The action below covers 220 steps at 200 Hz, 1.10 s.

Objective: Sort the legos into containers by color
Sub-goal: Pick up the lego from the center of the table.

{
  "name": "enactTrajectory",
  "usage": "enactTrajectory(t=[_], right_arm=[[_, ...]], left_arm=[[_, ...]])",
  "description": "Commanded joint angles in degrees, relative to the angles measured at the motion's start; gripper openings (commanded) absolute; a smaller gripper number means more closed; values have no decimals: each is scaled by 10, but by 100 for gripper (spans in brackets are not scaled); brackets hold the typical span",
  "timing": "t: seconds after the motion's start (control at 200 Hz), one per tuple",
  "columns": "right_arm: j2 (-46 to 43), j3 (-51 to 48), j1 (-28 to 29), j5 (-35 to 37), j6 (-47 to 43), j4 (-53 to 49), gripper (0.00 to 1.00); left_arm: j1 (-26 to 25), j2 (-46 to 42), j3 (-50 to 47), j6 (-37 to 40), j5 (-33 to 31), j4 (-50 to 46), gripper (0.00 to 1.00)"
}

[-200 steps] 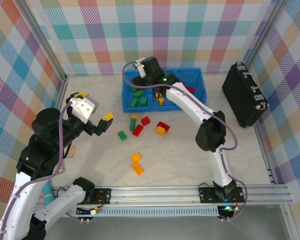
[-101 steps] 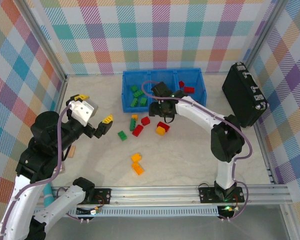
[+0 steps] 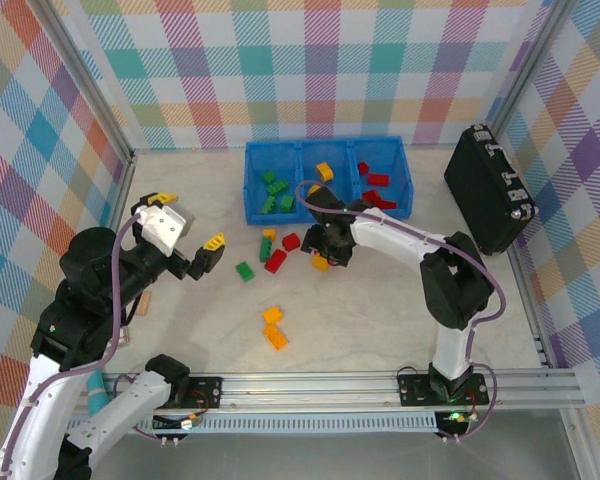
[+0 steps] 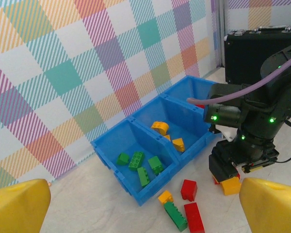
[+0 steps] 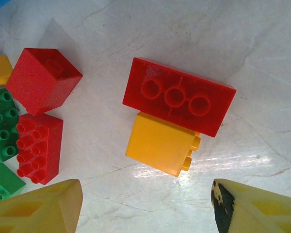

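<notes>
The blue tray (image 3: 280, 217) stands at the back, with green legos (image 3: 273, 193) in its left compartment, yellow ones (image 3: 324, 171) in the middle and red ones (image 3: 377, 182) on the right. My right gripper (image 3: 325, 255) hangs open low over a yellow brick (image 5: 160, 144) that touches an upturned red brick (image 5: 179, 96). The space at the right gripper (image 5: 145, 206) has both bricks in it. My left gripper (image 3: 190, 220) is raised at the left, open and empty. The left wrist view looks across the tray (image 4: 123, 187) and the right arm.
Loose on the table are red bricks (image 3: 276, 261), two green bricks (image 3: 245, 270), a small yellow one (image 3: 269, 234) and two orange ones (image 3: 274, 326) nearer the front. A black case (image 3: 490, 190) stands at the right wall. A tan block (image 3: 143, 305) lies under the left arm.
My right gripper has come from over the tray down to the yellow and red bricks in front of it. A yellow brick now shows in the middle compartment. The left arm barely shifted.
</notes>
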Motion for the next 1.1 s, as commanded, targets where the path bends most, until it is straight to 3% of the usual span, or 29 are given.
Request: enactTrajectory(t=[0.0, 0.485, 0.68, 0.985, 1.095], right_arm=[[16, -8, 2, -13, 31, 1, 71], [84, 19, 3, -10, 29, -5, 72], [100, 23, 2, -6, 18, -3, 51], [119, 27, 2, -14, -15, -3, 32], [108, 24, 2, -20, -51, 5, 32]], left_arm=[[-5, -6, -5, -5, 9, 20, 100], [-5, -14, -7, -2, 0, 16, 100], [-5, -15, -13, 0, -4, 20, 100], [-5, -13, -15, 2, -5, 24, 100], [-5, -10, -13, 3, -4, 22, 100]])
